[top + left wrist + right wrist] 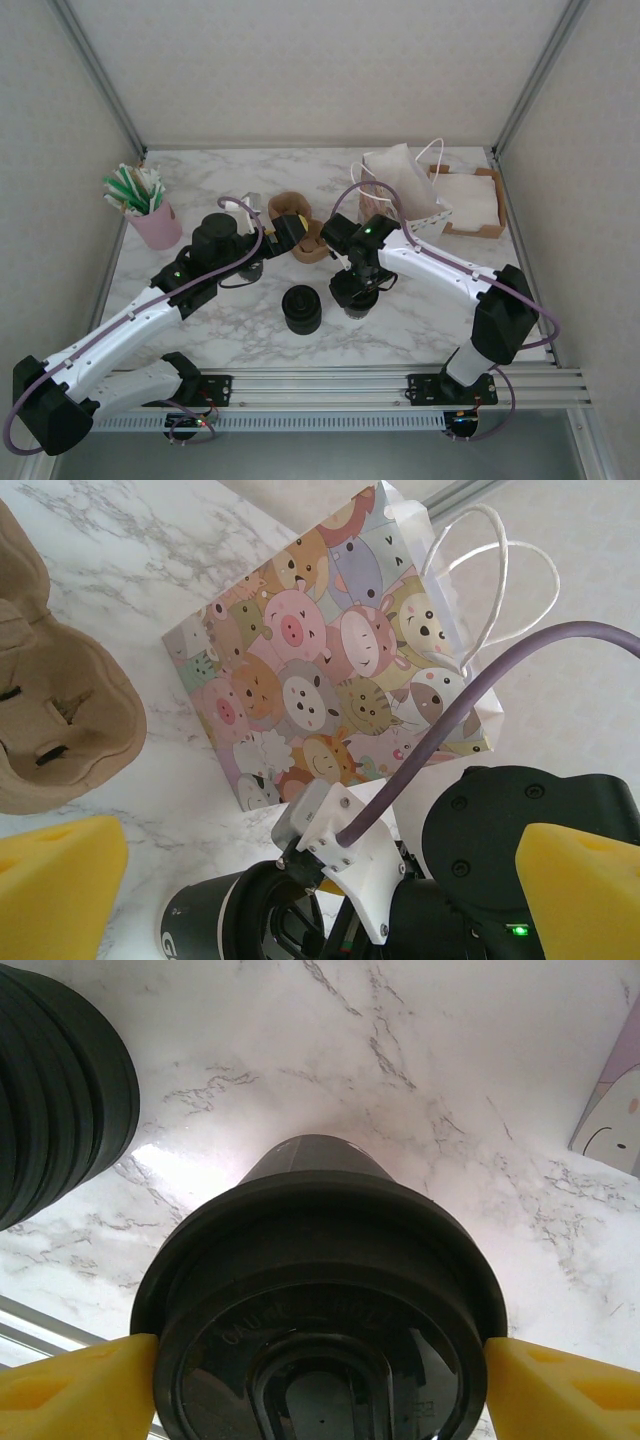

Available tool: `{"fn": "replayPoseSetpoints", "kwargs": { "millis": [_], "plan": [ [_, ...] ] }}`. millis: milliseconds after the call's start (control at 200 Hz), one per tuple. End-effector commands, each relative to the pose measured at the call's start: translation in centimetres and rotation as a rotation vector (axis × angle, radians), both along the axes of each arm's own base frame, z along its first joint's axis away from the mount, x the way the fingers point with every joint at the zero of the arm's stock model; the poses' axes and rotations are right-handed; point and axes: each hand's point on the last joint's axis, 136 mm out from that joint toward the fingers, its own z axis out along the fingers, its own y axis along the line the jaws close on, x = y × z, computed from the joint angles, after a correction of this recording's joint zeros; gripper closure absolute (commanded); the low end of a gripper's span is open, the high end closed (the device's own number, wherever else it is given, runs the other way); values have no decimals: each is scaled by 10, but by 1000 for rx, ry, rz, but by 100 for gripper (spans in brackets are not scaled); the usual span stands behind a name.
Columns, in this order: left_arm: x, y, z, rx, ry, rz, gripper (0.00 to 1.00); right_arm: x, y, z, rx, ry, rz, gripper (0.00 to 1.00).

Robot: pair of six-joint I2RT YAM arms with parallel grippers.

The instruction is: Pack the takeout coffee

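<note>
right gripper (pixel 320 1385) pinched the lidded coffee cup (pixel 320 1290)
the cup stood upright on the marble table (pixel 420 1050), just beside the stack of black lids (pixel 55 1090); left gripper (pixel 320 885) hovered, fingers spread, facing the cartoon-animal bag (pixel 330 680).

On the table (pixel 250 338), the lids (pixel 301 308) stand near the front middle. The cup (pixel 320 1300) stands just beside them at three o'clock. From the lids, the carrier (pixel 300 235) lies at twelve o'clock, the bag (pixel 402 185) at one, the tray (pixel 497 205) beyond it at two, and the straw holder (pixel 155 225) at ten.
</note>
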Motion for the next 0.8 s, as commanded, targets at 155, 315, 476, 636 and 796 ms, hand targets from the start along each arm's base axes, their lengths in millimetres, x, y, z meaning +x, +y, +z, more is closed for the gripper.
{"fn": "replayPoseSetpoints", "kwargs": {
  "millis": [155, 315, 476, 636, 796],
  "plan": [
    [-2, -1, 17, -16, -41, -4, 0, 4, 3, -2, -5, 4, 3, 19],
    [-2, -1, 16, -16, -41, -6, 0, 6, 1, 1, -10, -11, -6, 19],
    [-2, -2, 16, -14, -41, -6, 0, 12, -1, 15, 11, -53, -26, 16],
    [-2, -2, 16, -15, -41, -8, 0, 14, -4, 17, 21, -60, -41, 14],
    [-1, -2, 16, -16, -41, -9, 0, 13, -1, 11, 30, -41, -40, 14]
  ]
}}
